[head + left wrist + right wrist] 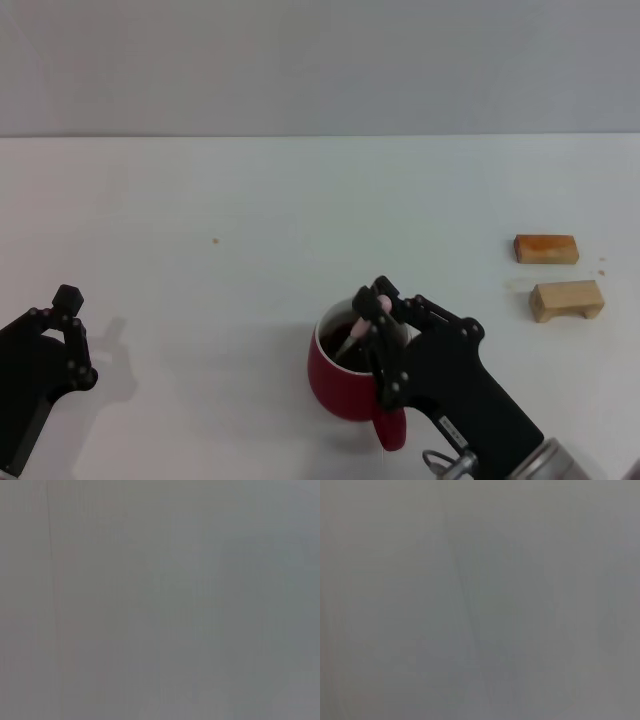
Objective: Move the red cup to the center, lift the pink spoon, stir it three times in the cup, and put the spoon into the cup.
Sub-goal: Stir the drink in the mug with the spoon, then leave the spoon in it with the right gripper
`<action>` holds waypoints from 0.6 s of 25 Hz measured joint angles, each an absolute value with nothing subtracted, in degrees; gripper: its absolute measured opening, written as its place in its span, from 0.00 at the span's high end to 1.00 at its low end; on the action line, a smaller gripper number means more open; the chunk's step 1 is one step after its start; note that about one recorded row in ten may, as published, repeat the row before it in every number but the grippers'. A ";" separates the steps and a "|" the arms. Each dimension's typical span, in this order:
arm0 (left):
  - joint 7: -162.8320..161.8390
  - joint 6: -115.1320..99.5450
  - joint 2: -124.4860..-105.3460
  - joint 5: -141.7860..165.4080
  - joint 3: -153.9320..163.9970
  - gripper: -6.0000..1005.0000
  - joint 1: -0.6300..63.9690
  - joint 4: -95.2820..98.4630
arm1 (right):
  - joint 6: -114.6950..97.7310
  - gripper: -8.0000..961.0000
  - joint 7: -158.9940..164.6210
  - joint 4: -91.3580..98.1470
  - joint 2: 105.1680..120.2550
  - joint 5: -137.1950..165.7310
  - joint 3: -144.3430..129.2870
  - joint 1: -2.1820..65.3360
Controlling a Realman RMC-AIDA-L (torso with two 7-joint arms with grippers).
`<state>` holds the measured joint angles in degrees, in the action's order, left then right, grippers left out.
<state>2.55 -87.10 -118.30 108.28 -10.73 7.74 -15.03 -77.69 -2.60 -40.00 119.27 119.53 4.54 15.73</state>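
Note:
The red cup (340, 385) stands on the white table near the front centre, its handle (392, 428) towards me. My right gripper (381, 303) is over the cup's rim, shut on the pink spoon (365, 322). The spoon's pale handle tip shows between the fingers and its grey neck slants down into the dark liquid. My left gripper (66, 330) is parked at the front left, away from the cup. Both wrist views show only a plain grey field.
Two tan wooden blocks lie at the right: an orange-topped one (546, 249) and a bridge-shaped one (567, 300). The white table (250, 230) stretches back to a grey wall.

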 joint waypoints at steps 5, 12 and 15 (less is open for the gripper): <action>2.57 -87.10 -118.37 108.29 -10.72 0.99 7.73 -14.98 | -77.16 0.97 -2.57 -39.03 119.31 119.30 5.81 17.51; 2.52 -86.60 -118.32 108.28 -10.81 0.99 8.00 -14.78 | -76.99 0.97 -2.55 -36.68 119.07 119.26 9.60 17.80; 2.52 -86.48 -118.31 108.28 -10.82 0.99 8.13 -14.64 | -77.24 0.97 -2.66 -36.65 118.96 119.27 10.14 17.32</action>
